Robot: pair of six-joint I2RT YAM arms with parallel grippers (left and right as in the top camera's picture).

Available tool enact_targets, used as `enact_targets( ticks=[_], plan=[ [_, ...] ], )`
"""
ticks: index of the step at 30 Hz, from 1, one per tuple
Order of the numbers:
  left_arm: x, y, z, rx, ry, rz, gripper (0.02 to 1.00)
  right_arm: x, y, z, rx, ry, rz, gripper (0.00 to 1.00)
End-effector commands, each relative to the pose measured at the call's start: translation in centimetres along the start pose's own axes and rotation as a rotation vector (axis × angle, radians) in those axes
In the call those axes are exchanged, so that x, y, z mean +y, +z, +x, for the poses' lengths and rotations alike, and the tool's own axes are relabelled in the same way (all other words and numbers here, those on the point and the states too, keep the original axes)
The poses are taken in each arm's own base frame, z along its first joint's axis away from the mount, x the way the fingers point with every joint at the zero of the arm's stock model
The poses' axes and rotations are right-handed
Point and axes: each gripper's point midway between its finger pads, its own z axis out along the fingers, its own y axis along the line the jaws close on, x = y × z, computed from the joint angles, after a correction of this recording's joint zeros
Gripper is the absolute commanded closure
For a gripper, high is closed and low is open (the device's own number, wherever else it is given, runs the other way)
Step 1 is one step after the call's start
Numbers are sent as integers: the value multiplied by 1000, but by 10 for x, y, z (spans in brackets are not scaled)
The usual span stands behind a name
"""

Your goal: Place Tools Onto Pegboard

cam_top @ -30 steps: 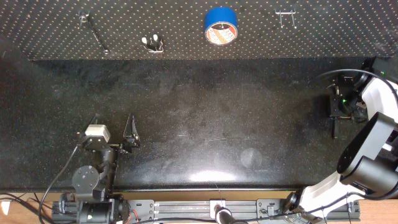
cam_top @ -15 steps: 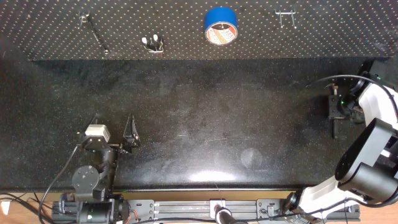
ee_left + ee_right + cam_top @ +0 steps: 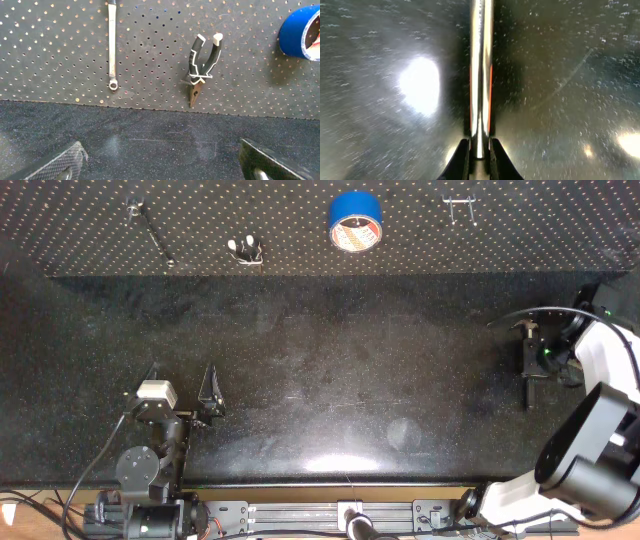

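My right gripper hangs near the table's right edge, shut on a slim shiny metal tool with red edges. In the right wrist view the right gripper pinches the tool's end and its shaft runs straight away from the fingers. The tool appears as a short bit of shiny metal in the top view. At the front left my left gripper rests open and empty. The pegboard along the back carries a wrench, black-handled pliers and a blue tape roll.
A pair of bare metal hooks sticks out of the pegboard right of the tape. The black worktop stretches between both arms. Cables and a rail run along the front edge.
My right gripper has shifted slightly left and away from the table's right edge, carrying the metal tool with it. The left arm has stayed still.
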Motion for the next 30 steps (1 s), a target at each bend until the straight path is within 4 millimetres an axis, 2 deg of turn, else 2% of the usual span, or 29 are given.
enact_targets(
  ticks=[1,6,12,15,20,22,30],
  plan=[
    [4,0,0,-1,-3,-18,23,6,-53,-18,-182,52,22,923],
    [4,0,0,-1,-3,-18,23,8,-98,-18,-315,78,67,925],
    [4,0,0,-1,-3,-18,23,24,-128,-18,-445,56,89,923],
    [4,0,0,-1,-3,-19,23,45,-140,-22,-582,20,75,925],
    [4,0,0,-1,-3,-18,23,70,-156,-24,-823,-10,78,921],
    [4,0,0,-1,-3,-18,20,80,-173,-27,-929,-29,72,925],
    [4,0,0,-1,-3,-18,23,125,-223,-31,-1138,-165,16,925]
  ],
)
